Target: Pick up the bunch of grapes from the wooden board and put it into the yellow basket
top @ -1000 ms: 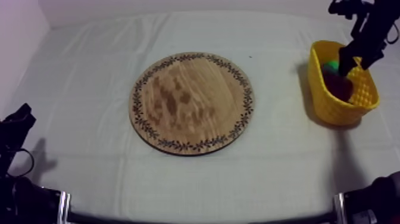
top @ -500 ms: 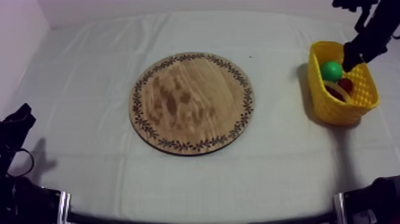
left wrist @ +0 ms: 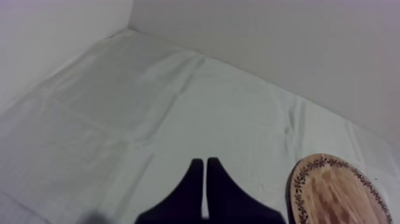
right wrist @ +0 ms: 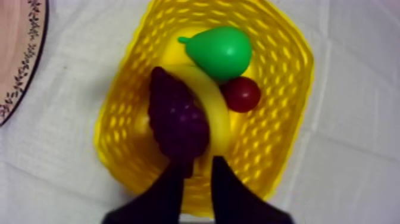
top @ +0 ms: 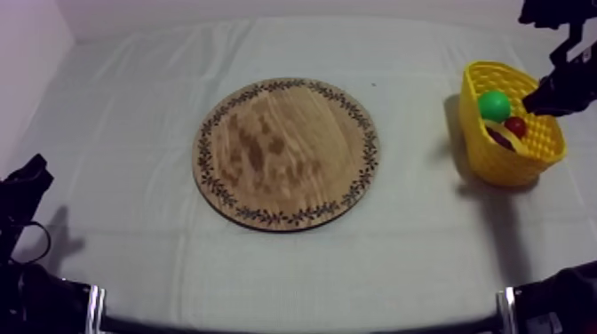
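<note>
Grapes (right wrist: 175,119) now laid in yellow basket (right wrist: 286,89); right tool (right wrist: 201,170) closing, lifted away; left tool (left wrist: 205,165) clenched; job judged done.

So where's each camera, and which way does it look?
Top view: overhead, slanting down at the wooden board and yellow basket; my left arm and right arm show.
Left wrist view: my left arm, along the cloth, past the shut left gripper.
Right wrist view: my right arm, down into the basket, past the closing right gripper.
All share the board.
</note>
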`<action>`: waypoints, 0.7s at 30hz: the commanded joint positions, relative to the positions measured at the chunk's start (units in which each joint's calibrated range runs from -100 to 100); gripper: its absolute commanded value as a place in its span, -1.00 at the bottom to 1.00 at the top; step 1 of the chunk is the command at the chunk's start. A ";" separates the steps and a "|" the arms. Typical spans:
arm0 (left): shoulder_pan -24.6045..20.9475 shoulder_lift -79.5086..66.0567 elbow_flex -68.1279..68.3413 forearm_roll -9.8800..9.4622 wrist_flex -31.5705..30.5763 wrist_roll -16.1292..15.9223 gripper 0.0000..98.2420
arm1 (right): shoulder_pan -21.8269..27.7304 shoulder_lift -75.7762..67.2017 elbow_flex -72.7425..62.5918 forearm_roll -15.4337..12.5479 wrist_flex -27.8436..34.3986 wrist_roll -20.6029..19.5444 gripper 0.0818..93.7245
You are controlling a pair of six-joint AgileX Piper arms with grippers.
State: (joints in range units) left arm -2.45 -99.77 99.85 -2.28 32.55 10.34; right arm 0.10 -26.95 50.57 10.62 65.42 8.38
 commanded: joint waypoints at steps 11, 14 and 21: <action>0.02 0.03 0.04 0.01 0.03 -0.01 -1.00 | -0.13 -25.75 28.59 -5.41 -28.75 -3.94 -0.99; 0.02 0.03 0.04 0.01 0.03 -0.01 -1.00 | 0.89 -31.79 36.22 -11.12 -35.74 -1.59 -0.99; -0.02 0.03 0.04 0.01 0.03 -0.02 -1.00 | 1.13 -47.82 47.54 -16.82 -35.89 -2.02 -1.00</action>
State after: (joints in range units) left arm -2.45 -99.77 99.85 -2.28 32.55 10.34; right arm 1.36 -67.80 94.57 -6.70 25.25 9.99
